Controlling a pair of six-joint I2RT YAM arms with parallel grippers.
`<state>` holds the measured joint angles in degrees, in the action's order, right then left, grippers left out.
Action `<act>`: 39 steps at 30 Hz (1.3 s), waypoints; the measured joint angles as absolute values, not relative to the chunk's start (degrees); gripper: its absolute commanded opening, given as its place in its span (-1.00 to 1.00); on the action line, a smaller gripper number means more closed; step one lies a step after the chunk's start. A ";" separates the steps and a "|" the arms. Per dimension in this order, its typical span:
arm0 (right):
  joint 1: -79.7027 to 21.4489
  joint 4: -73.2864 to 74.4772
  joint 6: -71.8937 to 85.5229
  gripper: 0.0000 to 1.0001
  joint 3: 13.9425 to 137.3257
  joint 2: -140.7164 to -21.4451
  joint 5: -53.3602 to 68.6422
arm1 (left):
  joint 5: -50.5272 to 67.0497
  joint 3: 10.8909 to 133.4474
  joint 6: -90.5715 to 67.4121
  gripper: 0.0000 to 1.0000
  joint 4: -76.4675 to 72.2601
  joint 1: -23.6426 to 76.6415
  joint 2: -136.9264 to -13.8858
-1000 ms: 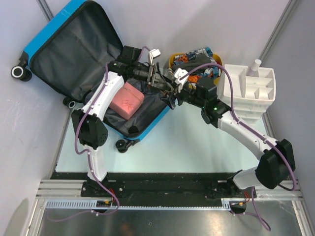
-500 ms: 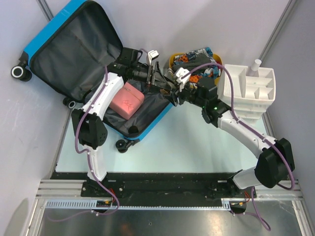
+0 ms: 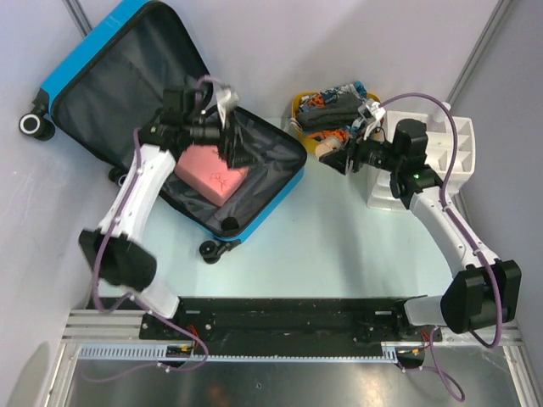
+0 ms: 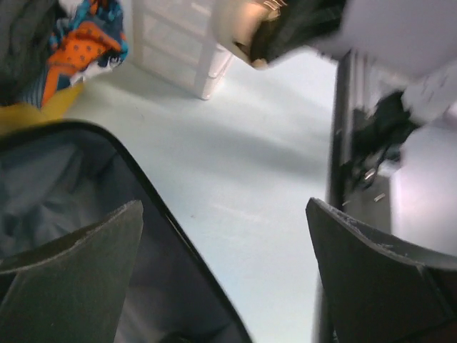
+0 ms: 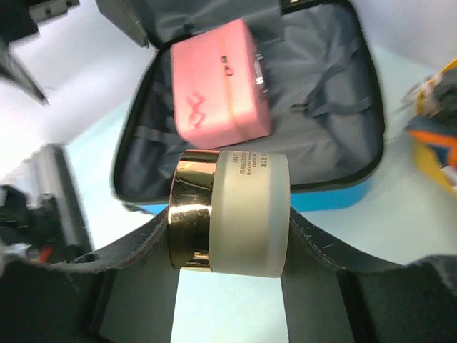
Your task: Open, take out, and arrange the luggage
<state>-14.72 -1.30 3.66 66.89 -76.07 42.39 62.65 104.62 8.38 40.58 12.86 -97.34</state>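
Note:
The bright-blue suitcase lies open at the back left, its dark grey lining showing. A pink pouch lies in its near half and also shows in the right wrist view. My left gripper hovers over that half, open and empty, with the suitcase rim below it. My right gripper is right of the suitcase, above the table. It is shut on a frosted white jar with a gold lid, held sideways; the jar also shows in the left wrist view.
A yellow tub full of clothes and small items stands behind the right gripper. A white compartment organiser stands at the right. Grey walls close the back and the sides.
Both grippers met at the suitcase's right corner. The left has swung back left over the suitcase, open. The right has drawn away to the right, holding the jar.

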 measured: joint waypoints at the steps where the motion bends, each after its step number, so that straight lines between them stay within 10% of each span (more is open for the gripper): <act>1: -13.34 -0.93 6.17 -1.00 66.89 -76.38 45.06 | 62.48 101.32 13.10 0.99 40.82 13.45 -94.30; 9: -13.06 1.96 18.37 -1.00 66.98 -80.58 63.33 | 62.19 74.87 52.49 1.00 32.80 23.81 -74.37; 22: -21.85 6.94 17.30 -0.95 67.00 -80.44 74.46 | 59.88 56.27 49.67 0.98 -4.73 32.10 -67.16; 39: -27.40 1.45 19.29 -1.00 67.00 -79.59 82.04 | 58.83 51.40 45.45 0.53 -12.58 38.35 -63.70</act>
<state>-27.40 1.45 19.29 67.00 -79.59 82.04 58.83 51.40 45.45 -12.58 38.35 -63.70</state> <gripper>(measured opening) 0.539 0.811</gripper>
